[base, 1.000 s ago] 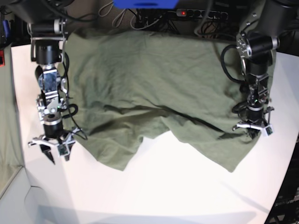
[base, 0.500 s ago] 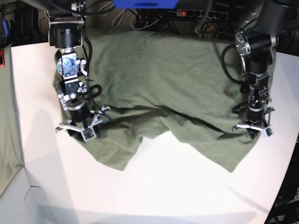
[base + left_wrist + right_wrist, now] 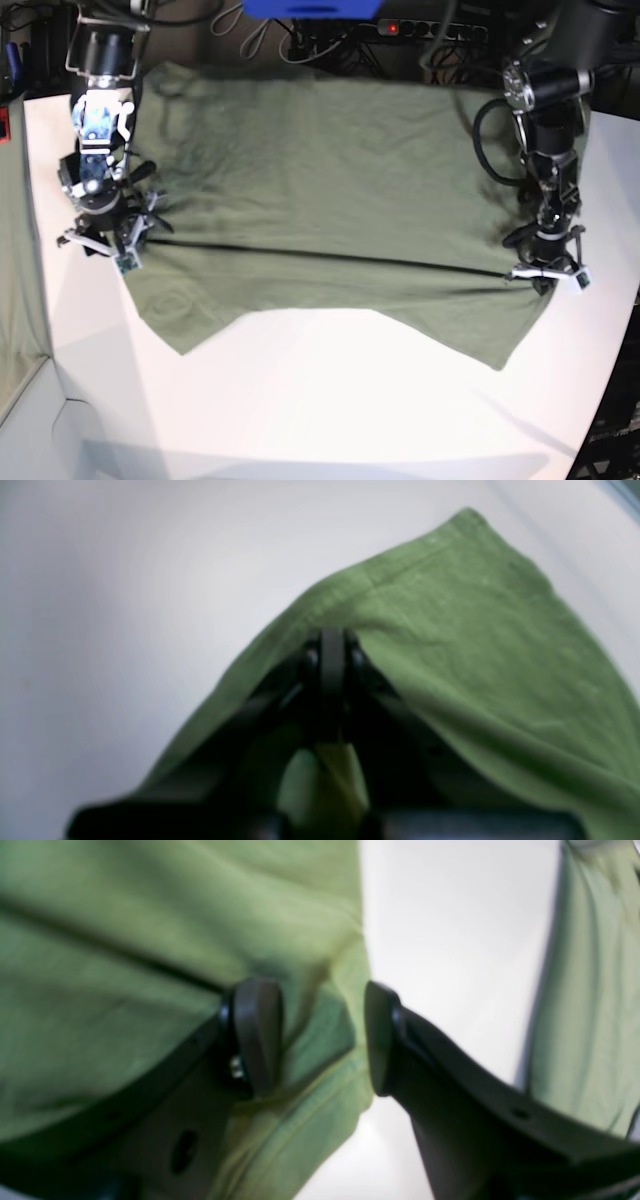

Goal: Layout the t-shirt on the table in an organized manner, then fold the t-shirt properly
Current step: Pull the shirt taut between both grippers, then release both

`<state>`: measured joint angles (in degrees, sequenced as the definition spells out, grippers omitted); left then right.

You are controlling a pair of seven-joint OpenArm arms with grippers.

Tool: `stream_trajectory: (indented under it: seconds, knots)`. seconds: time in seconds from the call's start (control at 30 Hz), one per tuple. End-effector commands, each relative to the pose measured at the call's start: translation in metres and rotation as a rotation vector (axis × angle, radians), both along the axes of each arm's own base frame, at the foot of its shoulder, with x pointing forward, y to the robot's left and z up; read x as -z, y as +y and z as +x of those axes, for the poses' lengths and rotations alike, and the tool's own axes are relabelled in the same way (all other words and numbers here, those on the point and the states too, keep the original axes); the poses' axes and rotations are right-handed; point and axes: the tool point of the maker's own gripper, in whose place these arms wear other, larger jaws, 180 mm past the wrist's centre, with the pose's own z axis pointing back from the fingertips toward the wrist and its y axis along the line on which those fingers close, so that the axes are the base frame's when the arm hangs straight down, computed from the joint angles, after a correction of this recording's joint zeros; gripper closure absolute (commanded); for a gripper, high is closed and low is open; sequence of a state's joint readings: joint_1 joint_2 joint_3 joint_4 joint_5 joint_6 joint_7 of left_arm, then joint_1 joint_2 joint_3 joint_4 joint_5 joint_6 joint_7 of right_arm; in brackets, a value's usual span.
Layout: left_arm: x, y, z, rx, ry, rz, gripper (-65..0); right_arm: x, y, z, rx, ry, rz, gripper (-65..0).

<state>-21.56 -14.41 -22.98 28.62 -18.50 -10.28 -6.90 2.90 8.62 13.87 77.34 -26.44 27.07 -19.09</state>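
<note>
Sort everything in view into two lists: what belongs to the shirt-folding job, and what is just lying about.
Belongs to the job:
- t-shirt
- table
- left pincer, shut on the shirt's edge
- right pincer, open over the other edge

Just lying about:
- power strip behind the table
- pale cloth strip at the table's side

Both arms are black and silver, with looping black cables; the right gripper (image 3: 320,1040) has matte black fingers (image 3: 257,1035) with rounded pads.

Dark floor behind, tangled cables (image 3: 300,45), power strip with red switch (image 3: 425,30), blue object (image 3: 310,8)
</note>
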Motion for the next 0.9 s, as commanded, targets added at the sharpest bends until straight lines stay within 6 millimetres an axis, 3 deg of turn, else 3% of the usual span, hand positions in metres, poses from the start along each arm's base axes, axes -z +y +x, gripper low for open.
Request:
stream_trajectory:
  seconds: [0.0,0.13,0.27,0.37,0.5,0.63,0.77,0.87]
  knots:
    - [0.015,0.002,-0.014,-0.003,0.093,-0.028,0.0,-0.010,-0.003,0.003,-0.003,-0.023,-0.016,-25.5]
    - [-0.036,0.000,0.007,0.006,-0.045,-0.077,0.0,-0.012,0.006,0.003,-0.009,-0.033,-0.001,-25.5]
    - [-0.099,-0.007,0.033,0.036,-0.206,-0.067,0.0,-0.010,0.007,0.002,-0.009,-0.030,0.001,-25.5]
    - [-0.126,-0.030,0.064,0.086,-0.262,-0.074,0.0,-0.010,0.008,0.002,-0.009,-0.030,0.003,-25.5]
    - [-0.101,-0.069,0.091,0.194,-0.149,-0.052,0.0,-0.010,0.008,0.001,-0.010,-0.028,0.002,-25.5]
    - [-0.060,-0.096,0.101,0.250,-0.001,-0.048,0.0,-0.010,0.006,-0.001,-0.007,-0.027,-0.001,-25.5]
    - [-0.032,-0.080,0.086,0.166,0.001,-0.025,0.0,-0.013,0.004,-0.005,-0.012,-0.032,-0.014,-25.5]
    - [-0.014,-0.048,0.063,0.106,0.022,0.022,0.0,-0.015,-0.002,-0.015,-0.017,-0.029,-0.040,-25.5]
